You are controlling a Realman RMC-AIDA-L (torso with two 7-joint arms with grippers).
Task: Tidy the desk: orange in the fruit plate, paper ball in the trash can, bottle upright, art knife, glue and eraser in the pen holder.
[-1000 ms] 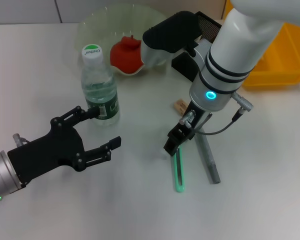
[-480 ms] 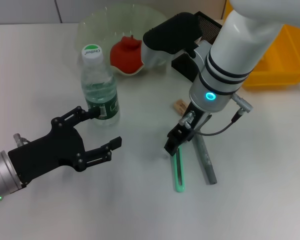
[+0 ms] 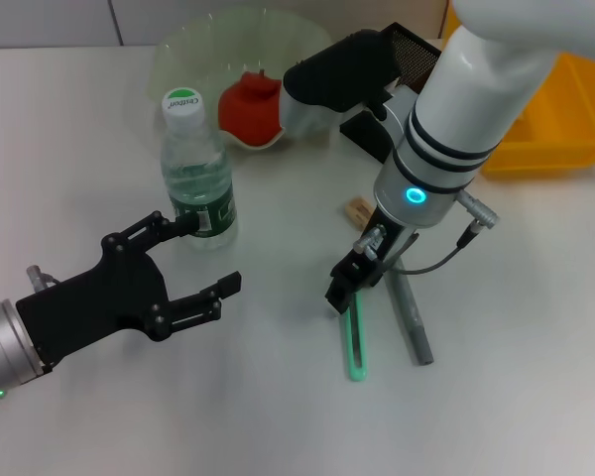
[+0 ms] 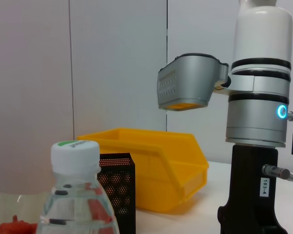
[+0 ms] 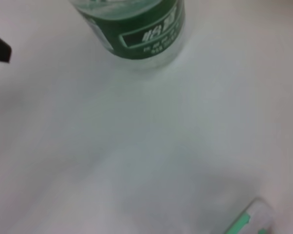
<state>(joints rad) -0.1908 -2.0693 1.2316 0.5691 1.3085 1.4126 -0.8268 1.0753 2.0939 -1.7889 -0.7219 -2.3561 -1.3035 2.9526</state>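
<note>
Right gripper (image 3: 345,290) is down low over the desk (image 3: 278,416), tip right at the upper end of the green art knife (image 3: 355,342). It's part open; can't tell from any view whether it touches the knife. Art knife lies flat, running away from the tip toward the robot. Just beside it on the right lies the grey stick, also flat, angled slightly, its upper end under the gripper's cable. Right wrist view catches only one end of the art knife (image 5: 249,222) at the frame edge, plus the lower part of the bottle (image 5: 136,29) with its green label.

Left gripper (image 3: 164,268) hovers above the desk on the left, fingers spread wide, holding nothing. One fingertip (image 3: 183,224) is just beside the bottle's label (contact unclear); the other points out toward the middle of the desk.

Bottle (image 3: 196,174) stands upright, white cap with green top, water inside. The left wrist view shows it close up (image 4: 75,195).

Behind the bottle: clear fruit plate (image 3: 178,50) with a red-orange fruit (image 3: 250,107) in it. Black mesh pen holder (image 3: 412,45) sits further back, mostly hidden by the right arm in the head view; left wrist view shows it (image 4: 116,190) standing in front of the yellow bin (image 4: 156,165). Small tan eraser (image 3: 357,209) lies on the desk near the right arm, between pen holder and art knife.
</note>
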